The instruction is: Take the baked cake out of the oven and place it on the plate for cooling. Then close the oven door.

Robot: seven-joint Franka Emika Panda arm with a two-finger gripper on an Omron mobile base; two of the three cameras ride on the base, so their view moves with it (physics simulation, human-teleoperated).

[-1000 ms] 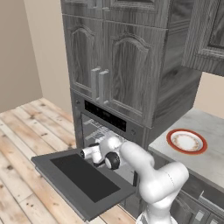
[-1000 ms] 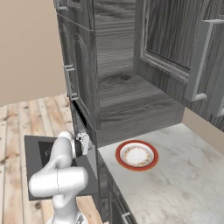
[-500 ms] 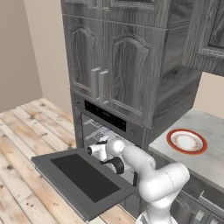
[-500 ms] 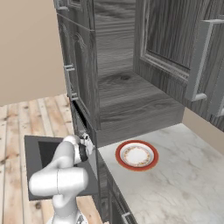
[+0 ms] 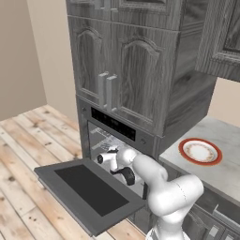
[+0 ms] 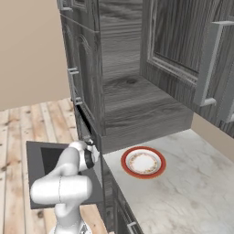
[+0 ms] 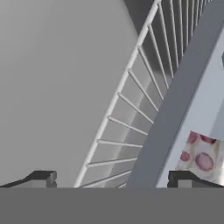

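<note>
- The end effector [image 7: 109, 179], jaws spread wide and empty, reaches into the oven [image 5: 117, 136] over the lowered oven door [image 5: 89, 190].
- The cake [image 7: 202, 157] lies beside the wire rack [image 7: 131, 109].
- Next move likely: centre on the cake, then grip.
- The plate [image 6: 143, 162] waits near the counter's oven-side edge.

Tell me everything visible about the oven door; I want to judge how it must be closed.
The oven door is a flat dark grey metal panel with a large black glass window. It is swung fully down, lying roughly level, hinged at the oven front and jutting over the wooden floor. The arm reaches over its right end; contact cannot be told.
</note>
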